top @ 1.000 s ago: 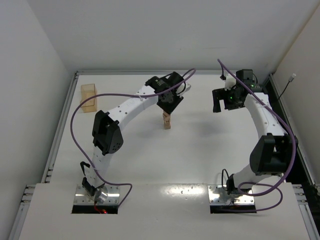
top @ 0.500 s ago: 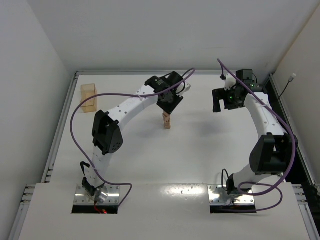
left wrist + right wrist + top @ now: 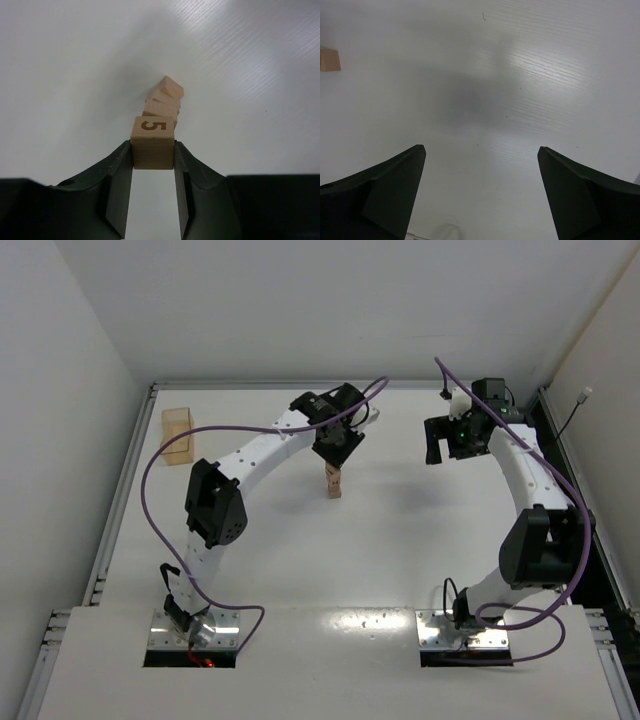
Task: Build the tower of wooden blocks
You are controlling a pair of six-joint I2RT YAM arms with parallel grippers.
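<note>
1. Pinching a light-tan cube marked 5 (image 3: pixel 153 142) between its two dark fingers, the left gripper (image 3: pixel 153 150) hangs over the middle of the tabletop (image 3: pixel 300 560), somewhat toward the far edge. Its pads press flat against the cube's left and right faces, and the printed numeral faces up toward the wrist camera.
2. The wood block tower (image 3: pixel 333 483) stands on the tabletop directly beneath that gripper, about midway between the left and right edges.
3. From the left wrist view, the tower's lower cubes show just beyond the held cube. Each is turned a little and offset from the next, so the column looks staggered and not straight.
4. Whether the held cube already rests on the cube below it or sits just above it cannot be told from either view.
5. The right gripper (image 3: pixel 481 148) has its jaws spread wide and holds nothing. It is raised over the far right part of the tabletop, well apart from the tower.
6. A small tan piece (image 3: pixel 329 60) shows at the left edge of the right wrist view. Too little of it is in view to tell what it is.
7. A tan tray (image 3: pixel 178 433) sits near the far left corner of the tabletop, well apart from the tower and both grippers.
</note>
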